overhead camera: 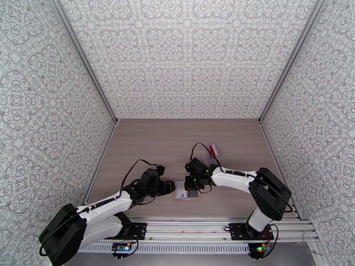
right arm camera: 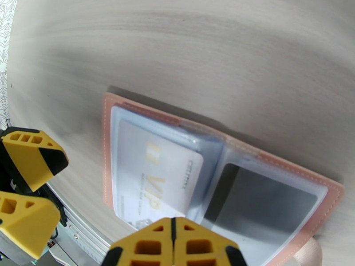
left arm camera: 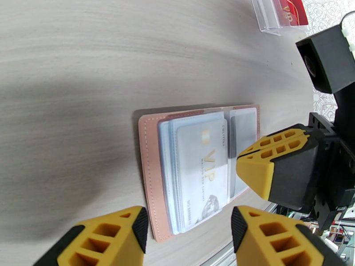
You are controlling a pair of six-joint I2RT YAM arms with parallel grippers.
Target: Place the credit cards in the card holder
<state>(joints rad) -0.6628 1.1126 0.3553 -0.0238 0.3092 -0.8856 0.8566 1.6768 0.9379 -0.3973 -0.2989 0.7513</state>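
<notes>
**Pink card holder (left arm camera: 150, 174) open flat between two grippers**

Leather-look holder lies open on the wood-grain table (left arm camera: 88, 63), near the front edge, clear sleeves facing up. White VIP card (left arm camera: 202, 174) sits on the left half's sleeves; can't tell if it is fully tucked in. Dark card (right arm camera: 262, 205) is inside the right half's sleeve.

Right gripper (right arm camera: 173, 222) is above the holder's near edge, about at the fold. Its yellow fingers are pressed together with nothing between them. In the top view it hangs just over the holder's right half.

Left gripper (left arm camera: 188, 227) is just beside the holder's left end. Jaws are roughly half apart and grip nothing; the white card's end shows in the gap between the fingers in the left wrist view.

Red card (left arm camera: 290, 9) sits in a clear case (left arm camera: 266, 14) farther back on the table, well apart from the holder and behind the right gripper.
</notes>
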